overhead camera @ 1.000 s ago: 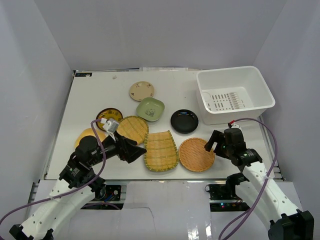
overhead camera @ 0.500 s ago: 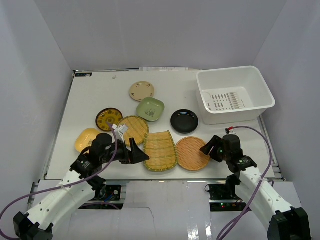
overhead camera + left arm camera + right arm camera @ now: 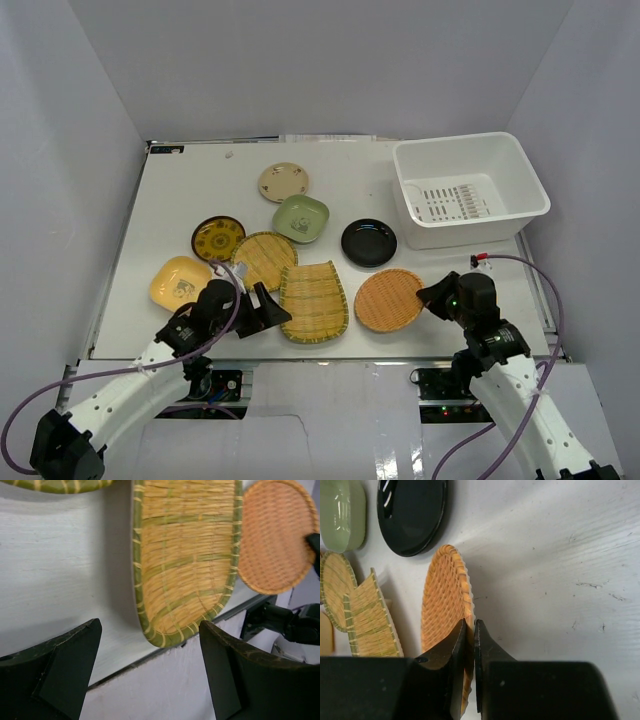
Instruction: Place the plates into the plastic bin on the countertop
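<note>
My right gripper (image 3: 432, 295) is shut on the right rim of the round orange woven tray (image 3: 388, 300), whose edge is pinched between the jaws (image 3: 470, 630) and lifted off the countertop (image 3: 180, 190). My left gripper (image 3: 272, 310) stands open at the near left corner of the rectangular bamboo tray (image 3: 185, 560); that corner lies between the wide fingers (image 3: 149, 629) at the table's front edge. The white plastic bin (image 3: 450, 232) stands at the back right with nothing in it.
Other plates lie across the middle: a round green-rimmed bamboo tray (image 3: 263, 258), a yellow dish (image 3: 180, 282), a dark patterned dish (image 3: 218, 238), a pale green square (image 3: 301, 218), a beige round one (image 3: 283, 182) and a glossy black one (image 3: 369, 242). Grey walls enclose the table.
My right gripper has shut on the orange tray's rim. My left arm has sunk toward the front edge, staying open; the rectangular tray has shifted a little left.
</note>
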Controlling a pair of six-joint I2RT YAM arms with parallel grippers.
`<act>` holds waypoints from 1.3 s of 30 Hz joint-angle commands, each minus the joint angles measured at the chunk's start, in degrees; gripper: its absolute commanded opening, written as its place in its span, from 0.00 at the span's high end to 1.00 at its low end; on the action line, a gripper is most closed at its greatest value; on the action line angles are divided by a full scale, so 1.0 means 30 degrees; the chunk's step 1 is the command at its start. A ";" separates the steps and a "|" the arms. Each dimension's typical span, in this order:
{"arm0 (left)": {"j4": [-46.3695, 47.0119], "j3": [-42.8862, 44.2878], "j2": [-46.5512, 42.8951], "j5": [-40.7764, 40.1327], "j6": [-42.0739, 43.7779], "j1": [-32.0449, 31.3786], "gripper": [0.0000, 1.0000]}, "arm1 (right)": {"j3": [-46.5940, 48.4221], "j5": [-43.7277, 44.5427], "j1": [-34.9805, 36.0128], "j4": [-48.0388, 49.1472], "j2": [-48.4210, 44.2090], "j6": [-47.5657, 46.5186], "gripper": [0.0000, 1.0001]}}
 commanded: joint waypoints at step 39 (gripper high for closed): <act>0.4679 -0.0623 0.4820 -0.2105 0.1785 -0.0681 0.39 | 1.8525 0.1935 -0.7567 0.5335 2.0350 -0.8315 0.92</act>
